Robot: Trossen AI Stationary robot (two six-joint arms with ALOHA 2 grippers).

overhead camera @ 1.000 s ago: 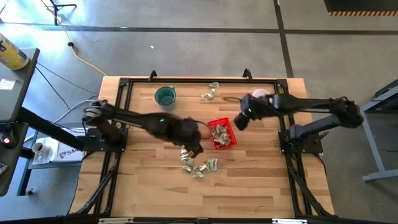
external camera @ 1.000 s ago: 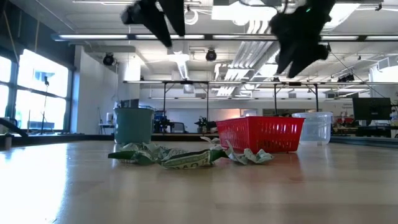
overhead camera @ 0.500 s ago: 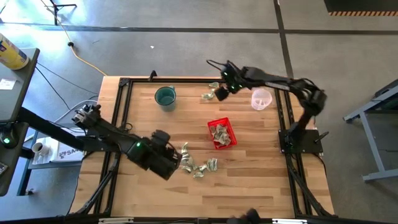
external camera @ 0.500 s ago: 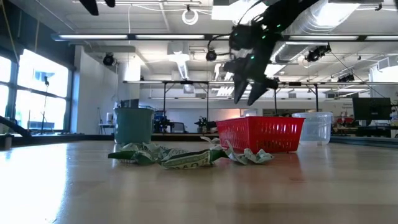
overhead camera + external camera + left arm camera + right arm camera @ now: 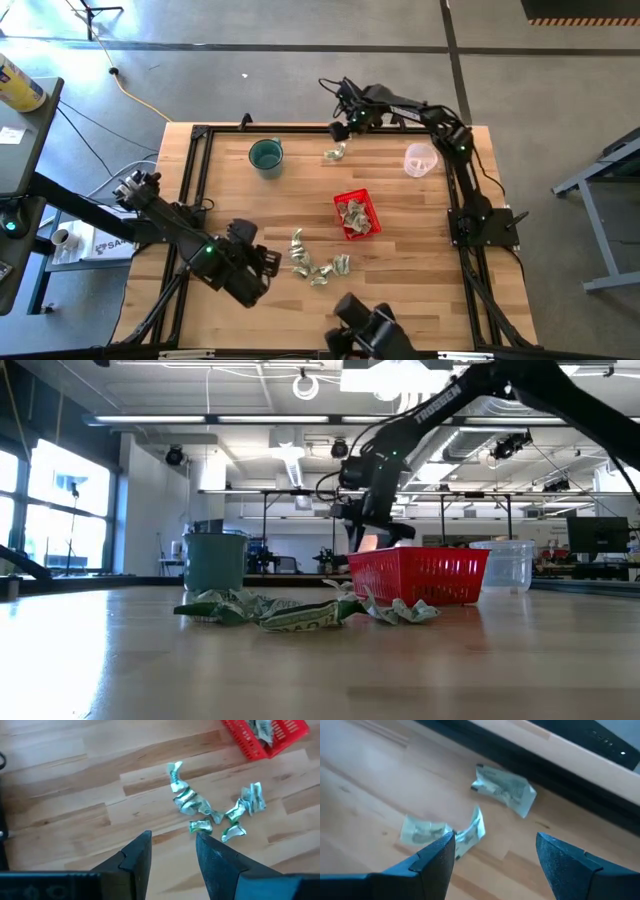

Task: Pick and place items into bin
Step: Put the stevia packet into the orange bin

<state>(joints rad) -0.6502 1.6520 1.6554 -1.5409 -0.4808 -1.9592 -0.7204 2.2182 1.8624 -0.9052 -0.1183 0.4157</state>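
right gripper (image 5: 343, 118) is over the table's far edge, just past a lone pair of items (image 5: 335, 152); fingers (image 5: 436, 856) spread wide, nothing between them, the pieces lying ahead on the wood. left gripper (image 5: 268, 262) is near the table's left front area, jaws apart with a narrow gap, empty, pointing at the loose cluster of items (image 5: 318, 262) just beside it. red basket (image 5: 357, 214) sits around the table's middle, right of centre, already holding a few crumpled pieces. teal cup (image 5: 265, 155) is near the far left, clear cup (image 5: 421, 159) near the far right edge.
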